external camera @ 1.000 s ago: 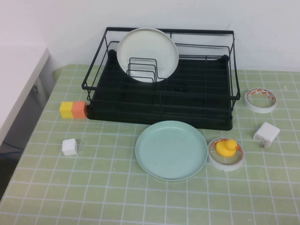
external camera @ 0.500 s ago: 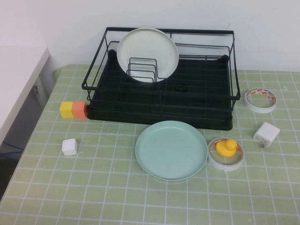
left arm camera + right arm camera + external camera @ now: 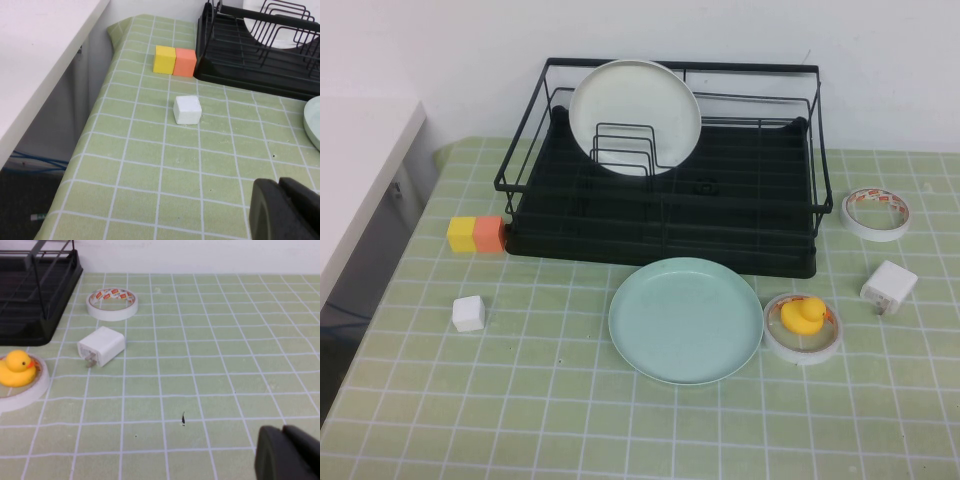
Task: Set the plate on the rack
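The pale mint-green plate (image 3: 686, 318) lies flat on the table just in front of the black wire rack (image 3: 665, 232); its edge shows in the left wrist view (image 3: 313, 125). A cream-white plate (image 3: 634, 116) stands upright in the rack's divider loops. Neither arm shows in the high view. My left gripper (image 3: 280, 186) is shut and empty, well above the table's front left, short of the white cube. My right gripper (image 3: 282, 431) is shut and empty over the table's front right, away from the plate.
A yellow and an orange block (image 3: 476, 234) sit left of the rack, a white cube (image 3: 468, 313) in front of them. A rubber duck on a tape roll (image 3: 802, 320), a white charger (image 3: 888, 286) and another tape roll (image 3: 876, 213) lie right. A white counter (image 3: 35, 60) borders the left.
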Controlling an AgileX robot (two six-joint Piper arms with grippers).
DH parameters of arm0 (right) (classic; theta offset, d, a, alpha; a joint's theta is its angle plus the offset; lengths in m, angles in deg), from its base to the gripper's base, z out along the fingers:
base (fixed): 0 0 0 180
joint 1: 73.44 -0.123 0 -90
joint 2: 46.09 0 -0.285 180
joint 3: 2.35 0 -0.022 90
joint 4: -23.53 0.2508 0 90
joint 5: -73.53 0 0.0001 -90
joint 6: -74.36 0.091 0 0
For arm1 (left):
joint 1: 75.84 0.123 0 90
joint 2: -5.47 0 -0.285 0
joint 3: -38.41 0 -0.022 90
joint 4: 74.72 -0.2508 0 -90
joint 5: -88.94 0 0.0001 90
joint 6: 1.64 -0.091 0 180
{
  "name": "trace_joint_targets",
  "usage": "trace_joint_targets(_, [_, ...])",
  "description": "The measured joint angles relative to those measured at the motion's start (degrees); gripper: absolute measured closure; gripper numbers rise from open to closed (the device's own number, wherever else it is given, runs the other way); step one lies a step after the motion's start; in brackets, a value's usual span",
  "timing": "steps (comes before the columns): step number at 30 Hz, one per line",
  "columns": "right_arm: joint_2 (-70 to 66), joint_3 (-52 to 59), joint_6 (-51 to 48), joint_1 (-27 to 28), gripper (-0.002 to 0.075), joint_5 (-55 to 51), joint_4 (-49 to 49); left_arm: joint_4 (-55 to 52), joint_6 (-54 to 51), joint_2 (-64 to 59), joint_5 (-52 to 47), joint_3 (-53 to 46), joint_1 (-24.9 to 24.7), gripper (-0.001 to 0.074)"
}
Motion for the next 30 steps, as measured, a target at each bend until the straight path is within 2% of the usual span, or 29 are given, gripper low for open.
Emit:
trace_joint_targets(8, [0.0,0.0,0.0,0.0,0.0728,0.3,0.0,0.0,0.0,0.0,0.8,0.0,0.0,0.0737])
trace_joint_targets(12, [0.0,0.5,0.0,0.0,0.0728,4.6,0.0,0.0,0.0,0.0,4.3,-0.1,0.0,0.0737])
trace_joint_targets(22, [0.0,0.5,0.0,0.0,0.0728,31.6,0.0,0.0,0.0,0.0,29.6,-0.1,0.0,0.0738])
trace_joint_targets(30, [0.0,0.5,0.1,0.0,0.0728,39.1,0.0,0.0,0.0,0.0,38.6,-0.1,0.0,0.0738])
